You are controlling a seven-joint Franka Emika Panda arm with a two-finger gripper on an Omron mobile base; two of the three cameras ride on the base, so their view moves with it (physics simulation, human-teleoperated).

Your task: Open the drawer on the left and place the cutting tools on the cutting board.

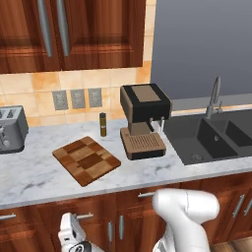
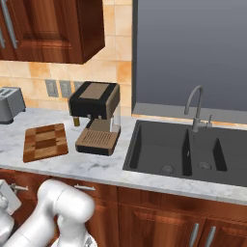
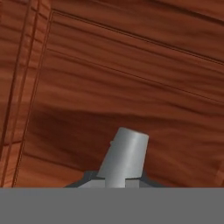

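Item one, my hand (image 1: 74,234): low against the drawer (image 1: 74,216) front below the counter (image 1: 34,179), at its silver handle (image 3: 124,158); I cannot tell its grip. Item two, cutting board (image 1: 86,160): above the hand. Item three, coffee machine (image 1: 142,120): up and right of it. Item four, sink (image 1: 216,138): far right.

Place: a home kitchen
Signs: marble table (image 1: 34,177), double sink (image 2: 183,149) with faucet (image 2: 195,108), coffee machine (image 1: 142,120), toaster (image 1: 11,129), wooden cabinets (image 1: 98,29), tiled wall (image 1: 44,83)
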